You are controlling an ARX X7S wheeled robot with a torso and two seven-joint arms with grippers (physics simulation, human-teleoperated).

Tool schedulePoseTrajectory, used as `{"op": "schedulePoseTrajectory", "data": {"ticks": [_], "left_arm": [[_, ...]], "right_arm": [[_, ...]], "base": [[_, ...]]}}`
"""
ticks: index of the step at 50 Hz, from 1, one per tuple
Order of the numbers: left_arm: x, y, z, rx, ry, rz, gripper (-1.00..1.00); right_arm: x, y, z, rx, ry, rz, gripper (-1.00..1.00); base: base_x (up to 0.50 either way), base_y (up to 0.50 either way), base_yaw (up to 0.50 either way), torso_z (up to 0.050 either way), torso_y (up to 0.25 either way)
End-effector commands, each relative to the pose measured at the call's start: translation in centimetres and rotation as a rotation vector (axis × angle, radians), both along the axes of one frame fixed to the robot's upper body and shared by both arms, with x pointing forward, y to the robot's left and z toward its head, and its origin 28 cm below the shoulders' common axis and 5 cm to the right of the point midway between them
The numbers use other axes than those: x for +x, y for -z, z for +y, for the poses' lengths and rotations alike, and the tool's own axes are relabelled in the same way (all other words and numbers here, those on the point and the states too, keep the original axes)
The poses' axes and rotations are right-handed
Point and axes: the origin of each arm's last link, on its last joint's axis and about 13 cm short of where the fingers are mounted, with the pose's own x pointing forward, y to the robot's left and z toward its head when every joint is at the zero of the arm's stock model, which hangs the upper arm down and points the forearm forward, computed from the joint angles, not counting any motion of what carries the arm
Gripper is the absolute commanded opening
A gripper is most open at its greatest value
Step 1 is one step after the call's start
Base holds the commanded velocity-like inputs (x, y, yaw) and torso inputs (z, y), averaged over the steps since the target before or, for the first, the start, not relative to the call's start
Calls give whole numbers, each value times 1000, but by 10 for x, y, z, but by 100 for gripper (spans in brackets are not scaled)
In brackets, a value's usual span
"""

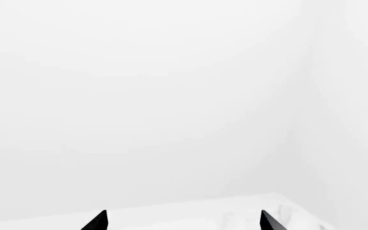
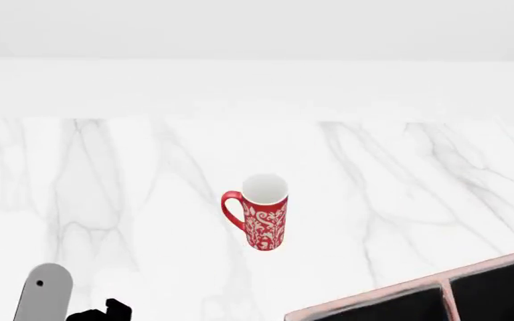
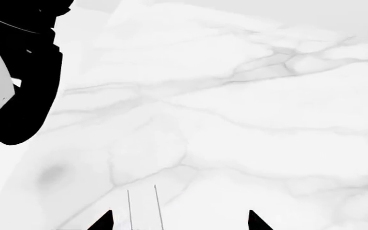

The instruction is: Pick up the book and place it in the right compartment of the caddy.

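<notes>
- In the head view the caddy (image 2: 417,302) shows only as a corner at 5 o'clock, cut off by the frame's lower and right edges: a pale rim, a pale divider and two black-lined compartments.
- The book appears only as an edge at the bottom of the right wrist view, left of centre.
- A red-and-white mug (image 2: 264,212) stands upright near the middle of the marble table (image 2: 400,174), handle towards 9 o'clock, well apart from the caddy's rim, with bare marble all round it.
- The table's far edge runs across at 12 o'clock.
- Left gripper (image 1: 182,221): two dark fingertips apart, nothing between them, facing a pale wall.
- Right gripper (image 3: 180,221): fingertips likewise spread and holding nothing, over veined marble.
</notes>
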Motion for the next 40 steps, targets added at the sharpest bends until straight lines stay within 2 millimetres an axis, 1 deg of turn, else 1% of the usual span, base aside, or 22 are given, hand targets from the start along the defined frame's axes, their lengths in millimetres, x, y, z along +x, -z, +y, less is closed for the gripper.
{"op": "schedulePoseTrajectory", "data": {"ticks": [1, 7, 8, 16, 24, 30, 40], "left_arm": [[0, 0, 0, 0, 0, -1, 100], [0, 1, 0, -1, 1, 1, 100], [0, 1, 0, 0, 2, -1, 100], [1, 1, 0, -2, 3, 1, 100], [1, 2, 0, -2, 5, 2, 100], [1, 3, 0, -3, 6, 4, 100], [1, 2, 0, -3, 4, 0, 100]], "right_arm": [[4, 9, 2, -22, 19, 25, 100], [9, 22, 3, -58, 71, 93, 100], [9, 27, 4, -70, 75, 113, 100], [10, 43, 7, -87, 72, 160, 100], [5, 53, 9, -123, 24, 196, 100], [5, 59, 10, -135, 28, 211, 100], [12, 76, 10, -168, 115, 239, 100]], "base": [[0, 0, 0, 0, 0], [0, 0, 0, 0, 0], [0, 0, 0, 0, 0], [0, 0, 0, 0, 0], [0, 0, 0, 0, 0], [0, 0, 0, 0, 0], [0, 0, 0, 0, 0]]}}
